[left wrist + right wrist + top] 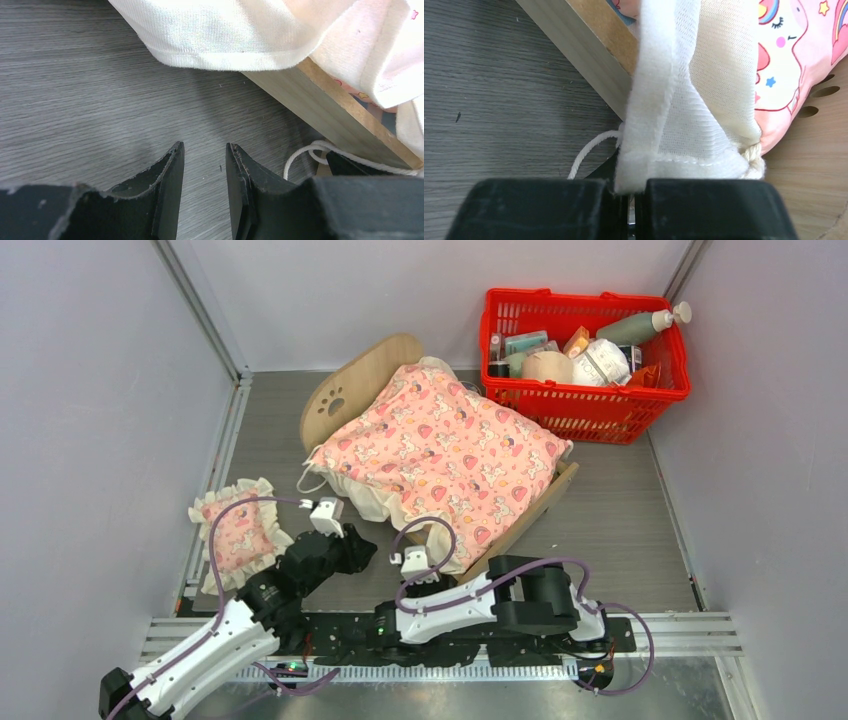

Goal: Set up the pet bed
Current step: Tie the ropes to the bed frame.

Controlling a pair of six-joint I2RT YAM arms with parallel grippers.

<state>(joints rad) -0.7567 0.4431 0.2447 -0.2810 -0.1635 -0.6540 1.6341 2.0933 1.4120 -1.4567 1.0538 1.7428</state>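
The pet bed [350,390] sits mid-table, foot end toward the arms — light, stiff plywood, likely to slide if tugged. Its pink blanket [445,455] is limp, best taken by the cream frill [674,125]. The right gripper [634,187] is clenched on that frill — the left gripper [205,150] hangs half-parted, empty.

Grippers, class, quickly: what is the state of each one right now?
Left gripper: open, holding nothing.
Right gripper: closed on the blanket, at its frill.
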